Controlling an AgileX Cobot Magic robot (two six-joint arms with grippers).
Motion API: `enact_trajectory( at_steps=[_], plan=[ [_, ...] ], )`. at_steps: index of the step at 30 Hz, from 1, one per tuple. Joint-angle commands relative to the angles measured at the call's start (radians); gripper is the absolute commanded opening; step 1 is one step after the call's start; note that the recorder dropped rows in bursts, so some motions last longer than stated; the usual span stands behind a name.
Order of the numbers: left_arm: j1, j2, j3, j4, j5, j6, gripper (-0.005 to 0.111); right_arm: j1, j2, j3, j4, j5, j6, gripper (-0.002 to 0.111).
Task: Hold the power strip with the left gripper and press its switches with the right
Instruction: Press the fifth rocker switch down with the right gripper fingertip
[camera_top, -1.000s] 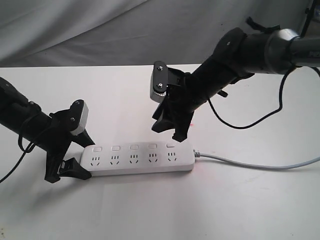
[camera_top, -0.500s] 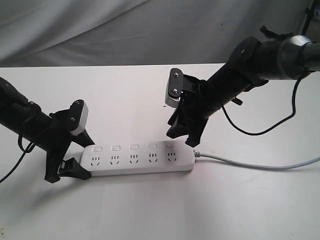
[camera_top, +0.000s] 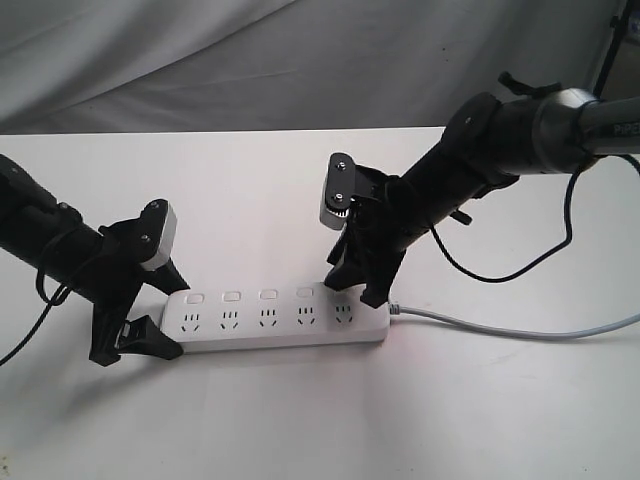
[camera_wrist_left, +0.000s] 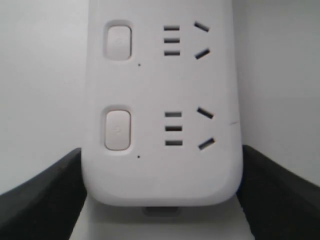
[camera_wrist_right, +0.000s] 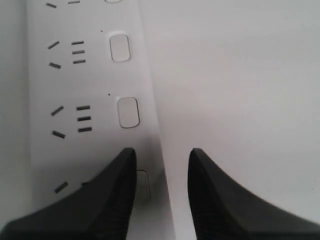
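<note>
The power strip (camera_top: 275, 320) is white, its cable (camera_top: 520, 331) grey, the fingers (camera_wrist_left: 40, 200) black.

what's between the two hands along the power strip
Only the power strip itself: four uncovered switches with their sockets, nothing lying on them. The exterior view shows it: left hand at one end, right hand near the other.

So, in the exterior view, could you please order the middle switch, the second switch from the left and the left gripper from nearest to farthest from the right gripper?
From the right gripper, at the power strip's cable end:
1. Middle switch, centre of the row.
2. Second switch from the left.
3. Left gripper, holding the far left end.
</note>
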Motion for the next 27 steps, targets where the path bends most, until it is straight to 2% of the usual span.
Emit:
enact_trajectory(
  at_steps=[1, 27],
  plan=[
    [-0.005, -0.003, -0.003, 0.006, -0.004, -0.009, 0.072, 0.001, 0.004, 0.004, -0.001, -0.002, -0.009, 0.033],
    [-0.005, -0.003, -0.003, 0.006, -0.004, -0.009, 0.072, 0.001, 0.004, 0.004, -0.048, -0.025, -0.009, 0.033]
  ],
)
